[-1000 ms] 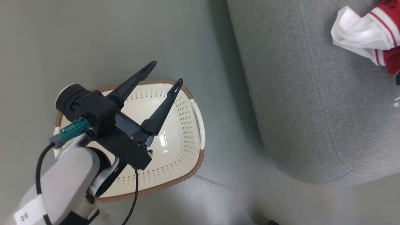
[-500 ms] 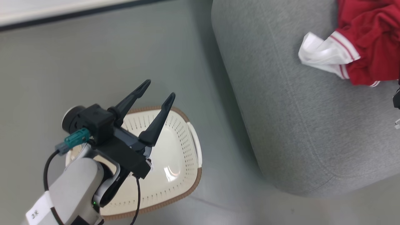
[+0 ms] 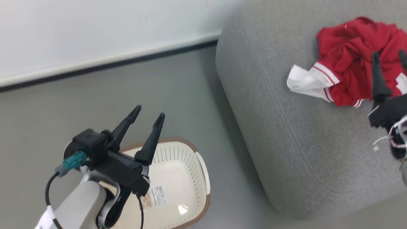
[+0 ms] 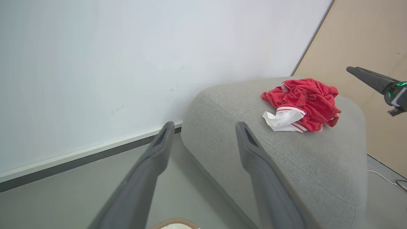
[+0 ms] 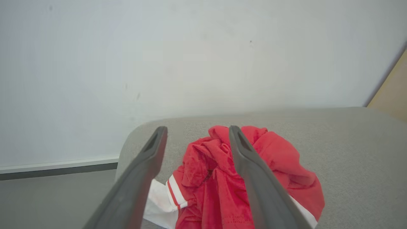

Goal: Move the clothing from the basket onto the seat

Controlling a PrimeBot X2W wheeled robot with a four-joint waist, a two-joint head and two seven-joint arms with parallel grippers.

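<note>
Brings right gripper (image 3: 389,54) over soft red-and-white clothing (image 3: 346,57) on big grey sofa seat (image 3: 286,143). Holds both jaws wide, empty. Leaves cream plastic basket (image 3: 190,162) empty: not done yet.

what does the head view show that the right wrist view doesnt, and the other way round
The head view adds the basket on the floor, with a barcode sticker inside it and no clothing in the part that shows, and the open left gripper in front of it. The right wrist view adds a tan panel at its right edge, beside the white wall. Both share the red and white clothing heaped on the grey seat, the open right gripper by that heap, and the dark baseboard.
</note>
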